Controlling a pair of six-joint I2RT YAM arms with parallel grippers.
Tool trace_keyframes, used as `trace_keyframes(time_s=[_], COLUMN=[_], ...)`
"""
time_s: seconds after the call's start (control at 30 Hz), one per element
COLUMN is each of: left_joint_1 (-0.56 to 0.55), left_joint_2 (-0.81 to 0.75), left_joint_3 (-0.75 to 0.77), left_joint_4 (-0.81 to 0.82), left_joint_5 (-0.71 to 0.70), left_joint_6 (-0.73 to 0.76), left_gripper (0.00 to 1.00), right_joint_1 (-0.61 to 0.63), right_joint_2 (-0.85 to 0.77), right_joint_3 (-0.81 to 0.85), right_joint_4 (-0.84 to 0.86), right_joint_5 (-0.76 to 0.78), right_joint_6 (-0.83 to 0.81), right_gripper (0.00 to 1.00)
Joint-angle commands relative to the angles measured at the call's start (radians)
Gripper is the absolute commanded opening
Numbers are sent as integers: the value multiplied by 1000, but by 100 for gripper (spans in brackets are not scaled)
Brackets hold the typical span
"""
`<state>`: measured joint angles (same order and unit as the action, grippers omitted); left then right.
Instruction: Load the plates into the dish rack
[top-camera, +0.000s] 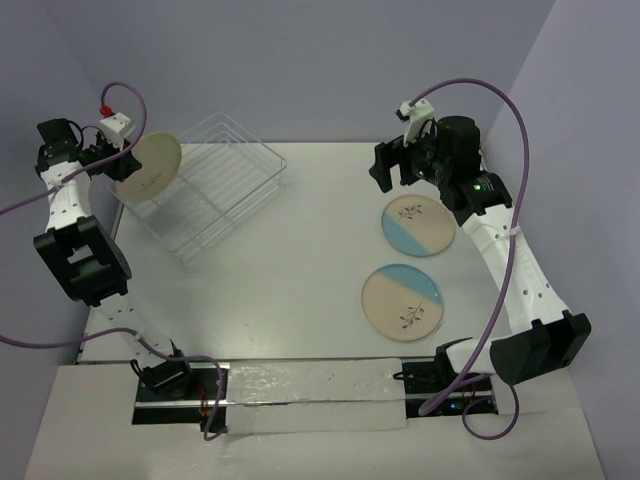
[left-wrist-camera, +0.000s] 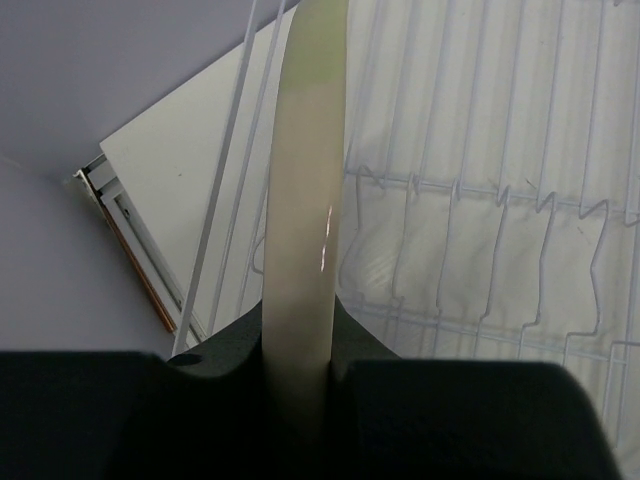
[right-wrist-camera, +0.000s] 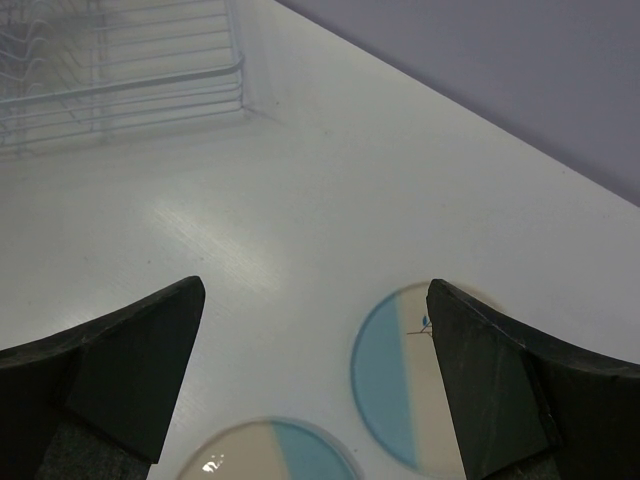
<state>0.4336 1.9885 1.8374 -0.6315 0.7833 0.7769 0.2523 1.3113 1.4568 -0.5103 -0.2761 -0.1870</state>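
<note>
A cream and pale green plate is held upright, on edge, in my left gripper, above the left end of the white wire dish rack. In the left wrist view the plate shows edge-on, pinched between the jaws of that gripper, with the rack's dividers beneath it. Two half cream, half blue plates lie flat on the table at the right. My right gripper hovers open just behind the farther one, holding nothing. In the right wrist view the right gripper frames both plates.
The white table meets purple walls at the back and on both sides. A corner of the rack shows at the upper left of the right wrist view. Purple cables loop from both arms.
</note>
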Motion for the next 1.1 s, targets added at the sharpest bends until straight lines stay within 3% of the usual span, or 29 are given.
trace_keyframes(time_s=[0.0,0.4,0.43,0.5,0.53,0.6,0.63,0.87,0.97,1.07], left_joint_1=[-44,-62,-62,-63,-64,-67,-70,-76,-85,-88], left_joint_2=[8,71,72,73,70,61,58,19,-35,-89], left_joint_3=[77,84,86,95,96,90,89,71,86,76], left_joint_4=[80,126,131,113,106,118,128,179,278,388], left_joint_5=[-7,-104,-110,-106,-103,-124,-137,-166,-231,-307], left_joint_6=[67,20,6,11,16,2,-5,-54,-152,-324], left_gripper=[0,3,9,30,35,61,68,73,74,84], right_joint_1=[-2,-4,-4,-4,-4,-4,-4,-5,-4,-4], right_joint_2=[-4,22,21,17,16,10,8,-14,-11,3], right_joint_3=[-12,-23,-25,-29,-31,-39,-43,-68,-67,-67], right_joint_4=[44,46,47,49,50,52,53,65,78,95], right_joint_5=[8,-3,-3,0,1,10,13,27,95,168], right_joint_6=[11,42,42,42,43,45,47,56,113,196], right_gripper=[100,100,100,100,100,100,100,100,100,100])
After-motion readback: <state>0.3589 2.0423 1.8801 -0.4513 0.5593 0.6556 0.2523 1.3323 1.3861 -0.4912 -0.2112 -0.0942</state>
